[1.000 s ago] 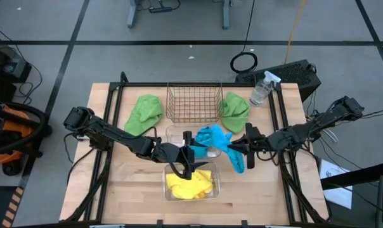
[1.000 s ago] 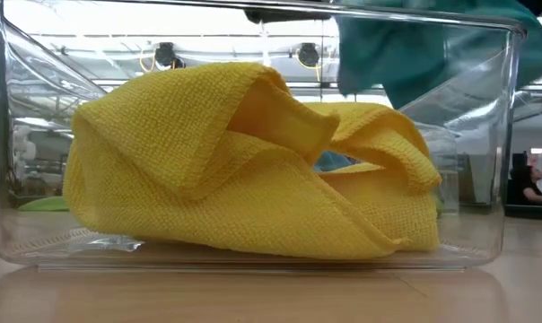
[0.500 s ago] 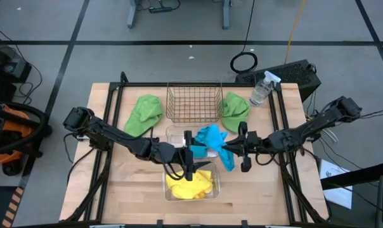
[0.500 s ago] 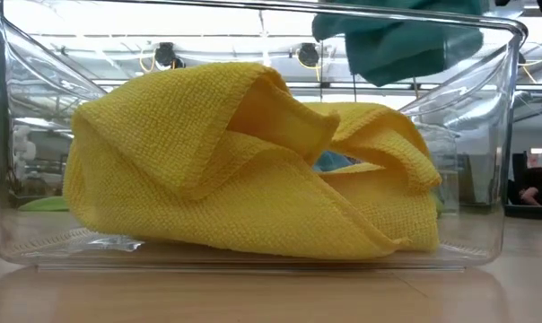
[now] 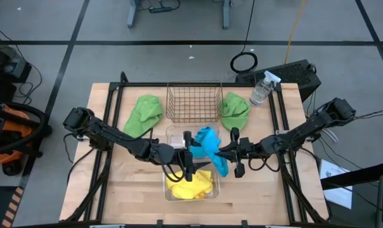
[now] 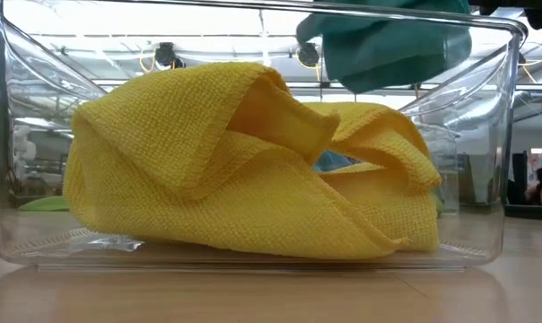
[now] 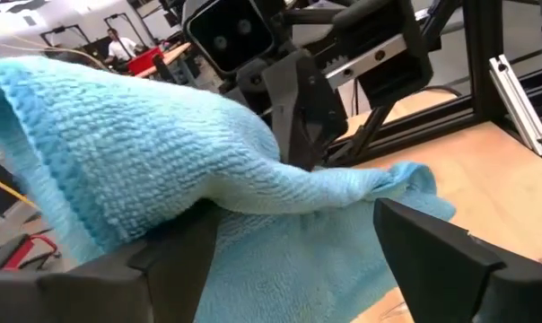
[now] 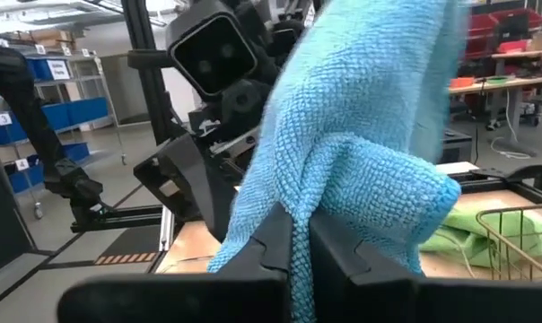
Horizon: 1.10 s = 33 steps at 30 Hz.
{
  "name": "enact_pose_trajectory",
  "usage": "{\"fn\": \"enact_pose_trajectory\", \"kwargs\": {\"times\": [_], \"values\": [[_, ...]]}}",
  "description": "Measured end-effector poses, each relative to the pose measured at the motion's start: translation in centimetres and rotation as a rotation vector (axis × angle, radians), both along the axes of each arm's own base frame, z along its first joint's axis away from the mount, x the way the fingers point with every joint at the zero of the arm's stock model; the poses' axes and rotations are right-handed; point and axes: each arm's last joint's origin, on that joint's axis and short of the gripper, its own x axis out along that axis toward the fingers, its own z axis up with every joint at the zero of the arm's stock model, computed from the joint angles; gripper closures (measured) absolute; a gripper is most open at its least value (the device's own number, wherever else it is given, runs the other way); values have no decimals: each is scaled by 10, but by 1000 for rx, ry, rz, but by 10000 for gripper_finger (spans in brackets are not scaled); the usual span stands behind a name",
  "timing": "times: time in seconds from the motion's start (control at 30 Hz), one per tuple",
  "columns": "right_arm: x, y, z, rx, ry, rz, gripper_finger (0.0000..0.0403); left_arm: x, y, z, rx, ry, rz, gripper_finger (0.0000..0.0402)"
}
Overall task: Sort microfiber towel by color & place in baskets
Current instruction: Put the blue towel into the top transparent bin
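Observation:
My right gripper (image 5: pixel 225 152) is shut on a sky blue towel (image 5: pixel 210 147) and carries it above the two clear baskets; the low view shows that towel (image 6: pixel 388 49) hanging near the top rim of the near basket. My left gripper (image 5: pixel 191 161) hovers open over the near clear basket (image 5: pixel 168 190), where yellow towels (image 5: pixel 191 182) lie bunched on its floor (image 6: pixel 235 170). In the left wrist view the blue towel (image 7: pixel 163 152) fills the space before the open fingers (image 7: pixel 432 256). Two green towels (image 5: pixel 144 114) (image 5: pixel 234 111) lie flat on the table beside the copper wire basket (image 5: pixel 193 101). My right gripper pinches a bunched fold of the blue towel (image 8: pixel 329 193) between its two fingers (image 8: pixel 275 238), coming level from the table's right. The towel is lifted clear; part bulges past the fingers and part hangs below them. My left gripper: whether its fingers touch the draped towel, I cannot tell.
A second clear basket (image 5: pixel 174 133) stands between the wire basket and the near one. A clear spray bottle (image 5: pixel 261 88) stands at the far right corner. Bare wood lies at the table's near left (image 5: pixel 122 183) and near right (image 5: pixel 261 190).
My right gripper has moved toward the table's left, carrying the blue towel with it, from beside the baskets to over them and close to my left gripper. The towel's hanging end has swung in above the near clear basket.

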Motion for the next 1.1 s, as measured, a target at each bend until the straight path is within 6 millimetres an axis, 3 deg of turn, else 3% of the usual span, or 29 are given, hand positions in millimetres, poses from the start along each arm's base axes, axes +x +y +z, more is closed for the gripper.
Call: {"fn": "enact_pose_trajectory", "kwargs": {"times": [0.27,0.7,0.9,1.1], "values": [[0,0,4,-13,-38,14,394,9,1,-9,68,-23,3,9],[-1,0,8,-59,-83,37,394,27,15,-26,73,-53,39,20],[-1,0,11,-93,-117,36,394,29,18,-30,72,-35,4,83],[-1,1,12,-102,-130,56,392,29,16,-30,66,-40,-45,226]]}}
